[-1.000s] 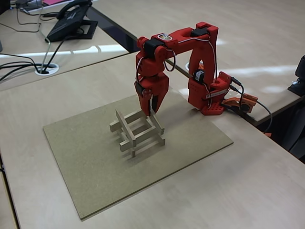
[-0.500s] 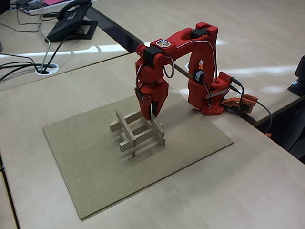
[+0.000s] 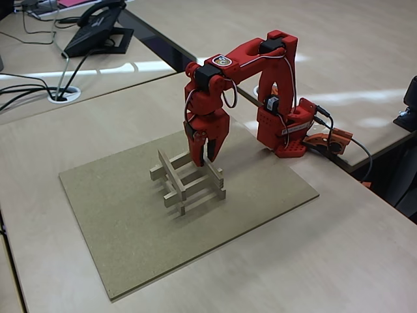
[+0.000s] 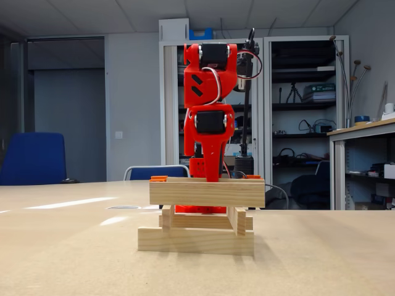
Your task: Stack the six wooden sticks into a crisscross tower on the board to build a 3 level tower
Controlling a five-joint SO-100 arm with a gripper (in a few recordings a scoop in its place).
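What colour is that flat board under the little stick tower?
Dull speckled brown-tan, darker than the pale desk; the board shows best in a fixed view from above.

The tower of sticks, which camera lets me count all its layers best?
The low fixed view facing the tower side-on: its three layers sit clearly one above another. The higher fixed view looks down at an angle, showing the crisscross pattern and the board, but the lower sticks partly hide each other.

1 fixed view looks down from high at an angle across the board (image 3: 130, 228); the other sits low, close, level. Both share the tower (image 3: 187, 181) (image 4: 200, 216).
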